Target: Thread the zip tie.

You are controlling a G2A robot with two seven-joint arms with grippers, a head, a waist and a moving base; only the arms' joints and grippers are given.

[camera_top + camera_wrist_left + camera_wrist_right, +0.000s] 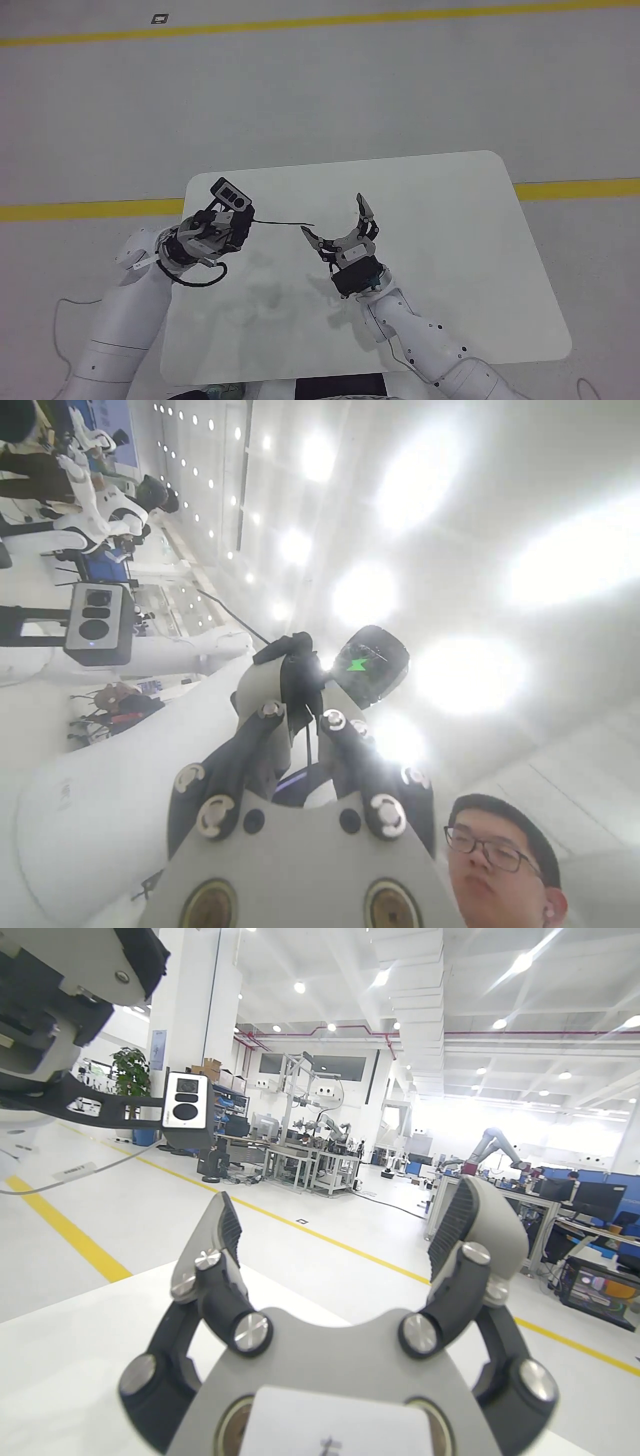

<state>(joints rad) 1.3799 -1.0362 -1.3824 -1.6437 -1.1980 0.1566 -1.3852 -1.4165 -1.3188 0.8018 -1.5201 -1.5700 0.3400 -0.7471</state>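
Roughly level across mid-frame in the top view, left to right: the left hand (243,222) sits centre-left, pinched on one end of the thin black plastic zip tie (285,222). In the left wrist view its dark fingers (300,695) meet w/ no gap, and the zip tie (235,617) runs off toward the upper left of that frame. The tie looks raised above the white rounded-corner counter (450,200). Its long axis is approx horizontal in the top view, free tip pointing right and dipping slightly.

The tip ends just beside the nearer finger of the right hand (332,216), which sits at frame centre, spread wide w/ nothing in it. In the right wrist view the right hand (345,1223) shows the same wide spread. So the free end lies left of the right hand, near the mouth of its gap, and the right hand is the nearer one to that tip. My read: the next move turns on lining tip and gap. Can't tell which end is the head.

Writing: a small white tag on a grey cable (75,1171) at left of the right wrist view, and a white sticker (340,1420) at bottom centre. Print on both is too small or cut off to read.
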